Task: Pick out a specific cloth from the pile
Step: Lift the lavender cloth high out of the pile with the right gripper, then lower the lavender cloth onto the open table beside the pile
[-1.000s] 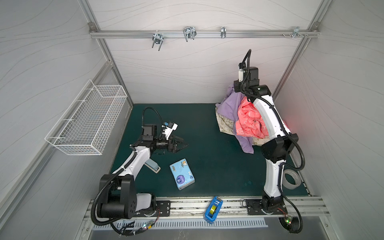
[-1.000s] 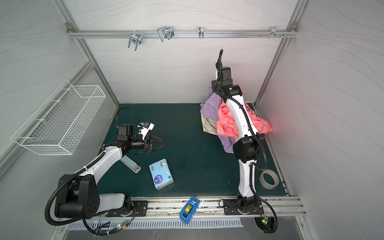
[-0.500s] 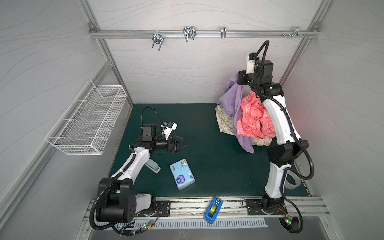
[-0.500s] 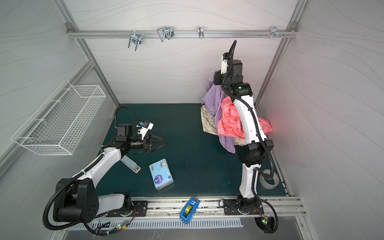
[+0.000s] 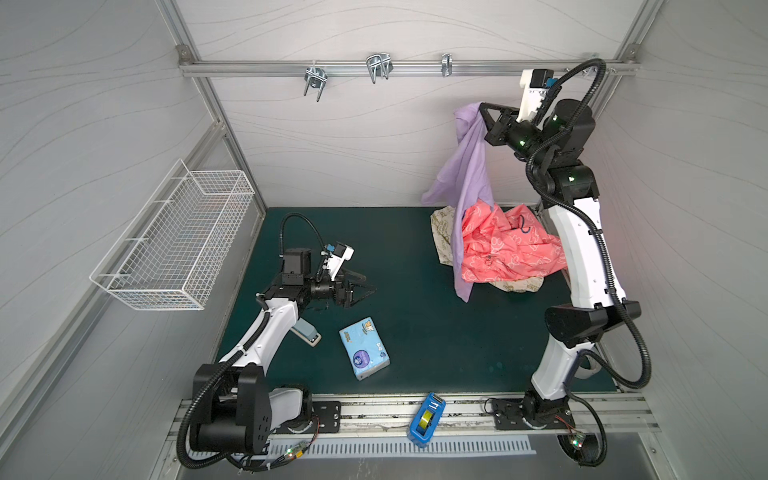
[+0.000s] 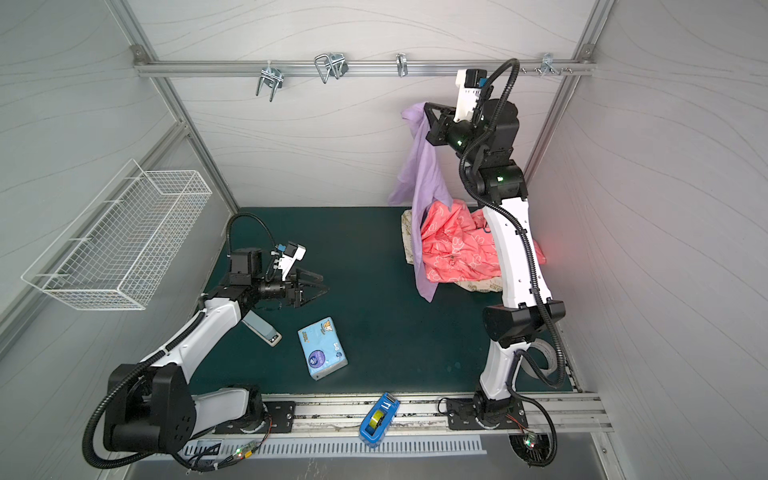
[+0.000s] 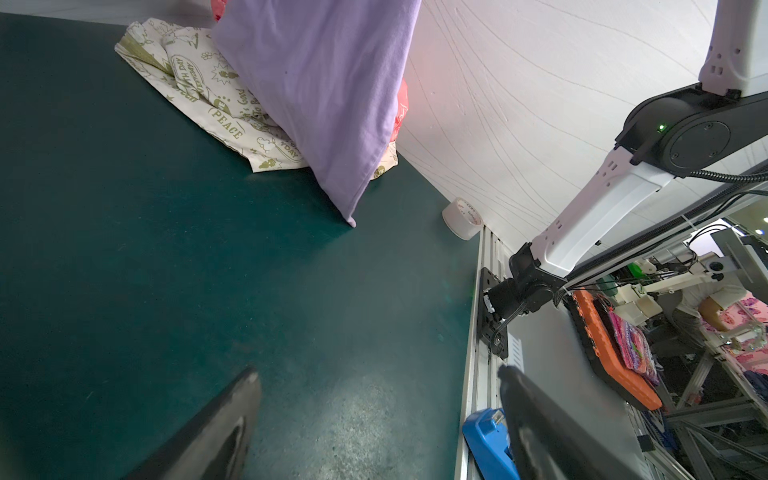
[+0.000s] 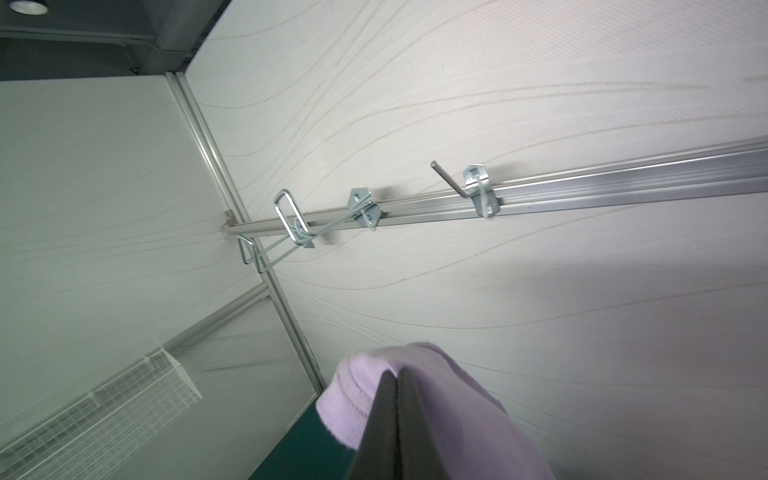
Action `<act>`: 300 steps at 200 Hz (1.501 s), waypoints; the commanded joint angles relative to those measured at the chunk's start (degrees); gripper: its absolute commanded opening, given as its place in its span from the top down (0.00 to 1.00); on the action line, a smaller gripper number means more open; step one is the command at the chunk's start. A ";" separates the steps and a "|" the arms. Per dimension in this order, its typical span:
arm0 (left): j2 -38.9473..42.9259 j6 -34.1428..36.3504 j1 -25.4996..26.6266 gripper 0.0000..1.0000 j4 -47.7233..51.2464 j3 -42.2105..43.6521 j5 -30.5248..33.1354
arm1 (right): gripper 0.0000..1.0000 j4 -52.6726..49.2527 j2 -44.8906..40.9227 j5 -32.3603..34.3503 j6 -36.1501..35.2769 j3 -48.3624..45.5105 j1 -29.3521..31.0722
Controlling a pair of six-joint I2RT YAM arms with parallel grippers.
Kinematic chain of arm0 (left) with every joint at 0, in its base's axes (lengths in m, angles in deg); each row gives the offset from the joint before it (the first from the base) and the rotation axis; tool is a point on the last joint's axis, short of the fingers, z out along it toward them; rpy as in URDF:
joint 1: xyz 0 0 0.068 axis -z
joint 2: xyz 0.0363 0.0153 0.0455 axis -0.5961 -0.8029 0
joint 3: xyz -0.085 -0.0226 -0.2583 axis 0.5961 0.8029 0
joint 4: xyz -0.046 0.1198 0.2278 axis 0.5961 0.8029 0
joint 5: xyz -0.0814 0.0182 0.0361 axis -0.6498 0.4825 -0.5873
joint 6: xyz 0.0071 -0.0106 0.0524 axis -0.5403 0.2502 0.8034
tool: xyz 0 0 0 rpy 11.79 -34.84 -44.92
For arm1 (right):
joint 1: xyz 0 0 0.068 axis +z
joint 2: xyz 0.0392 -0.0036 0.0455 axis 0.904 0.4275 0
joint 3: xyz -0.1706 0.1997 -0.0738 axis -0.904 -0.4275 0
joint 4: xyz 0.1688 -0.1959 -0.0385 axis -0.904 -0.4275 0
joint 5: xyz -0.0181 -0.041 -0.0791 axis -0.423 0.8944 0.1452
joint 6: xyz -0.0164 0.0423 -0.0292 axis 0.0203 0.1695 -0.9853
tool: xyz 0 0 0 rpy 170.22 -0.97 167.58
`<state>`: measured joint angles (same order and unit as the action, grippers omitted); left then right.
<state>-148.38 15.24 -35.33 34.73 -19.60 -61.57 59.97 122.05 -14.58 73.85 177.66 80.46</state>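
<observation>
**Lifting the lilac cloth clear of the pile**

The right gripper (image 5: 483, 107) is pinching the cloth (image 5: 469, 166) by one edge, jaws closed on the fabric, high by the back wall. The cloth is hanging straight below the gripper, its tail draping past the pile (image 5: 505, 251). I cannot tell whether the tip is touching the mat (image 7: 166, 249).

Judgement: lifting higher and carrying away slowly should free the tail without dragging the pile.

The left gripper (image 5: 365, 289) is idling, jaws wide, holding nothing. The wire basket (image 5: 178, 239), well apart from both grippers, is looking empty.
</observation>
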 commanded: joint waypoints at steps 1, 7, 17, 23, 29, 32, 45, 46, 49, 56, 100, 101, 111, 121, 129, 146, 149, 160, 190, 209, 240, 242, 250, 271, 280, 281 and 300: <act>1.41 0.70 0.30 0.10 -1.21 0.05 -0.15 | 1.00 11.23 -0.07 -8.38 7.32 3.22 1.06; 1.59 0.82 0.24 0.10 -1.09 -0.09 -0.18 | 1.00 12.61 0.49 -9.77 8.50 3.39 1.49; 1.72 1.00 0.24 0.10 -0.78 -0.09 -0.18 | 1.00 14.48 1.30 -11.08 9.83 3.86 2.39; 1.80 1.02 0.24 0.10 -0.77 -0.09 -0.20 | 1.00 15.10 1.97 -11.51 10.17 4.47 2.96; 1.89 1.04 0.28 0.10 -0.77 -0.09 -0.13 | 1.00 15.66 2.71 -11.71 10.27 5.27 3.64; 1.95 1.04 0.24 0.10 -0.71 -0.09 -0.11 | 1.00 15.80 3.02 -11.80 10.42 5.74 3.92; 2.22 1.22 0.24 0.10 -0.43 -0.09 0.03 | 1.00 16.90 4.78 -11.89 10.68 7.91 5.37; 2.27 1.22 0.24 0.10 -0.42 -0.09 0.05 | 1.00 17.03 4.94 -11.92 10.74 7.98 5.48; 2.32 1.30 0.25 0.10 -0.34 -0.05 0.06 | 1.00 17.49 5.25 -12.06 10.90 8.37 5.68; 2.40 1.44 0.28 0.10 -0.25 -0.09 0.18 | 1.00 18.82 6.04 -12.35 11.40 9.04 6.31; 3.06 2.51 0.19 0.10 1.41 -0.58 1.58 | 1.00 24.61 9.76 -12.20 11.59 11.43 10.56; 3.08 2.57 0.22 0.10 1.51 -0.60 1.61 | 1.00 24.66 9.84 -12.11 11.59 11.55 10.67; 3.60 3.04 0.17 0.10 2.34 -0.85 2.36 | 1.00 24.95 10.68 -11.59 11.17 12.39 11.56; 3.98 3.65 0.15 0.10 3.22 -1.14 2.36 | 1.00 26.04 11.39 -11.76 10.74 12.43 12.28; 4.17 3.94 0.17 0.10 3.68 -1.28 2.49 | 1.00 26.79 11.91 -11.59 10.46 12.39 12.84; 4.49 3.94 0.19 0.10 3.67 -1.19 2.53 | 1.00 28.41 13.80 -11.23 10.11 12.32 13.75; 4.56 3.92 0.15 0.10 3.63 -1.06 2.64 | 1.00 28.62 14.19 -11.09 10.18 12.36 13.87; 4.80 3.86 0.15 0.10 3.63 -0.88 2.89 | 1.00 29.81 15.80 -10.82 10.53 12.30 14.19; 5.29 3.86 0.17 0.10 3.45 -0.61 3.24 | 1.00 32.57 20.24 -9.20 11.59 12.69 14.37; 5.08 3.86 0.22 0.10 3.40 -0.61 3.55 | 1.00 33.31 22.50 -8.81 10.84 14.00 14.32; 4.38 3.94 0.06 0.10 3.52 -0.70 4.78 | 1.00 33.36 24.11 -11.20 11.49 12.40 13.86; 4.46 3.94 0.08 0.10 3.53 -0.70 4.80 | 1.00 33.53 24.04 -11.47 11.85 12.03 13.81; 4.48 3.99 0.06 0.10 3.52 -0.61 5.09 | 1.00 34.71 23.85 -12.75 13.93 9.38 13.67; 4.69 3.87 0.06 0.10 3.33 -0.44 4.96 | 1.00 35.38 22.29 -16.92 16.40 2.14 13.88; 4.87 3.65 0.06 0.10 3.07 -0.26 4.90 | 1.00 33.46 20.75 -17.16 15.77 -1.65 14.31; 4.96 3.62 0.06 0.10 3.00 -0.22 4.90 | 1.00 33.17 20.53 -17.14 15.62 -2.11 14.35; 5.38 2.91 0.06 0.10 2.07 0.25 5.00 | 1.00 31.12 14.82 -15.34 11.70 -13.85 15.62</act>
<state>-143.96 17.60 -35.33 38.18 -19.58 -56.77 90.92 144.39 -28.90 87.38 173.12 94.67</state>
